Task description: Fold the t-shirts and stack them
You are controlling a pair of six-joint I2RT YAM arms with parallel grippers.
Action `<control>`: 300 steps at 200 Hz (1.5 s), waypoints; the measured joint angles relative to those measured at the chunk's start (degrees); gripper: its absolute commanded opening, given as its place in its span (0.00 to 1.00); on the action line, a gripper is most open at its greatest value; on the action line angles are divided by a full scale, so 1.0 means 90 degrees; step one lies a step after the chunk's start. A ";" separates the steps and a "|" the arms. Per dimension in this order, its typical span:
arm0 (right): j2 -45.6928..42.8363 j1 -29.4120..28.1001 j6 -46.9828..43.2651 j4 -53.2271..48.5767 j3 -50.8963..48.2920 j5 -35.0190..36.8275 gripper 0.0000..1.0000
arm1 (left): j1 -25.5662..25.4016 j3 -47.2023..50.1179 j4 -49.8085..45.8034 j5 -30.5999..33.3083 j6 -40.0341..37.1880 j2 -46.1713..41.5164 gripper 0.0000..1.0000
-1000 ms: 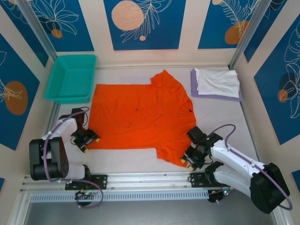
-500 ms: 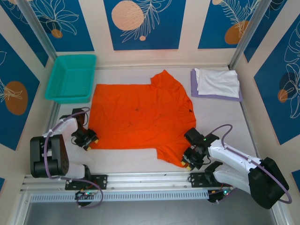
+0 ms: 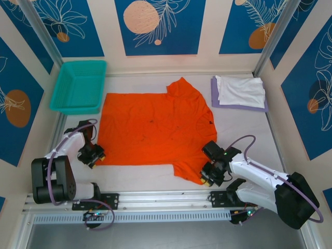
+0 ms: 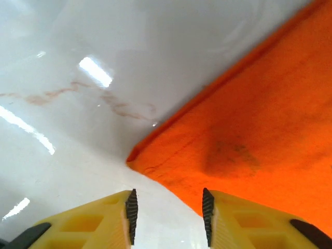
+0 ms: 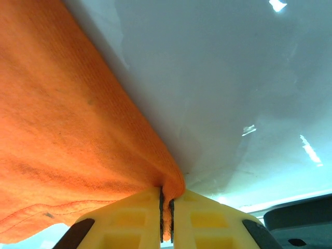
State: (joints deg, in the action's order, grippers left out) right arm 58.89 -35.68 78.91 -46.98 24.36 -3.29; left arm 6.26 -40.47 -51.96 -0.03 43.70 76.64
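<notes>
The orange t-shirt lies spread flat mid-table. My left gripper sits at its near-left corner. In the left wrist view the fingers stand open, and the shirt's corner lies just ahead of them, its edge reaching toward the right finger. My right gripper is at the near-right sleeve. In the right wrist view it is shut on a pinch of orange cloth. At the back right a folded white t-shirt rests on a folded lavender one.
A teal mesh basket stands at the back left, close to the shirt's far-left corner. Bare white table runs between the shirt's near hem and the arm bases. Walls close in the left, back and right sides.
The right gripper has closed onto the sleeve edge. The left gripper's jaws have narrowed and it has edged a little left at the shirt's corner.
</notes>
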 measured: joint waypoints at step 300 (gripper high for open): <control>-0.0646 0.0282 -0.0525 -0.0338 0.0891 0.0219 0.00 | 0.0209 -0.0595 0.0007 0.0488 -0.0573 0.0376 0.00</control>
State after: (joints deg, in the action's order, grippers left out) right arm 53.08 -33.15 74.19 -50.02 32.38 -1.32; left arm 8.14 -45.82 -51.90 4.36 38.54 80.03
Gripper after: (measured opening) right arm 0.065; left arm 0.039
